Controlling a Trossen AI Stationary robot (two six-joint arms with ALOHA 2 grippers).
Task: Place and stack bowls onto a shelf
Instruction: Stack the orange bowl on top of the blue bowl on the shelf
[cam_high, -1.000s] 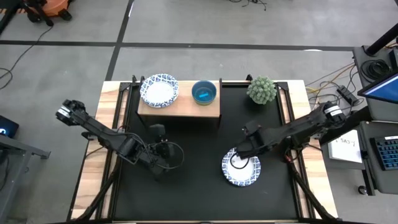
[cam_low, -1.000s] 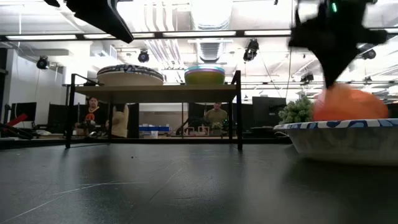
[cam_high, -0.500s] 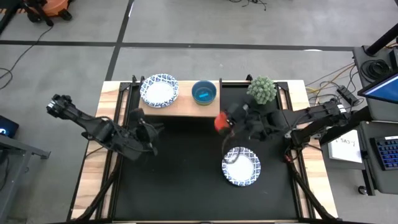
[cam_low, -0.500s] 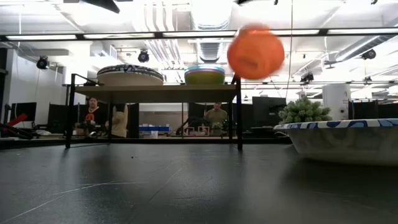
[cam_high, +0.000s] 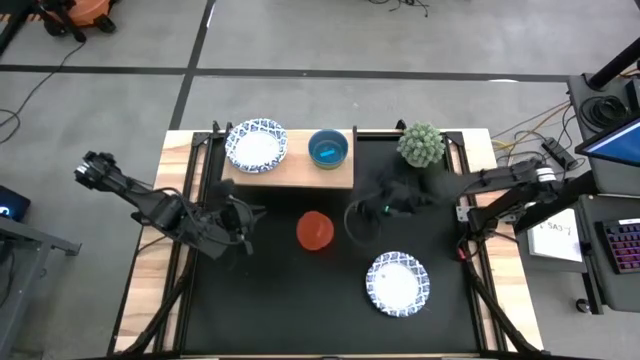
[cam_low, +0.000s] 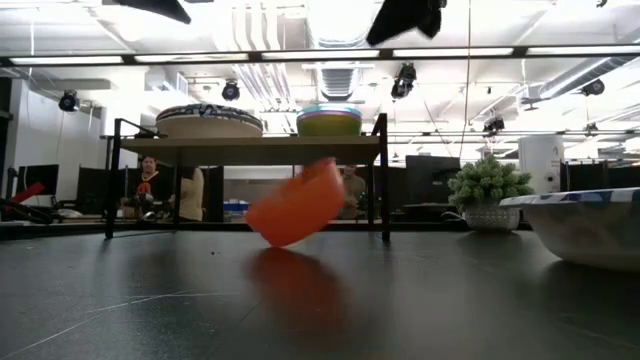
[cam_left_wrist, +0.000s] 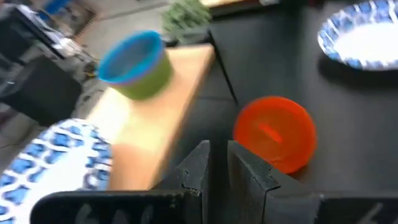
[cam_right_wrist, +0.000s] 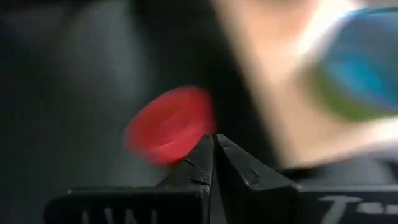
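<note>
High view: the red bowl (cam_high: 315, 230) is tipped up and still moving over the black table (cam_high: 300, 300), free of both arms, between the left pincer (cam_high: 238, 220) and the right pincer (cam_high: 362, 217). The shelf (cam_high: 290, 172) is standing beyond both pincers, carrying a patterned bowl (cam_high: 256, 145) and a teal bowl (cam_high: 328, 149). A second patterned bowl (cam_high: 397, 283) is sitting on the table, on the near side of the right pincer. A spiky plant (cam_high: 421, 145) is standing beside the shelf's end.

Low view: the red bowl (cam_low: 293, 205) is appearing tilted, its rim raised on one side, in front of the shelf (cam_low: 250, 148); whether it is touching the table cannot be told. Part of one arm (cam_low: 405, 18) is hanging above it.

Left wrist view: the left pincer (cam_left_wrist: 219, 163) is showing its fingers (cam_left_wrist: 198, 165) slightly apart, nothing between them, with the red bowl (cam_left_wrist: 275, 132) just ahead of them and the shelf (cam_left_wrist: 161, 99) to one side.

Right wrist view: the right pincer (cam_right_wrist: 214, 158) is closed and empty, fingers (cam_right_wrist: 199, 163) meeting at the tips, the blurred red bowl (cam_right_wrist: 169, 124) just ahead of them.
</note>
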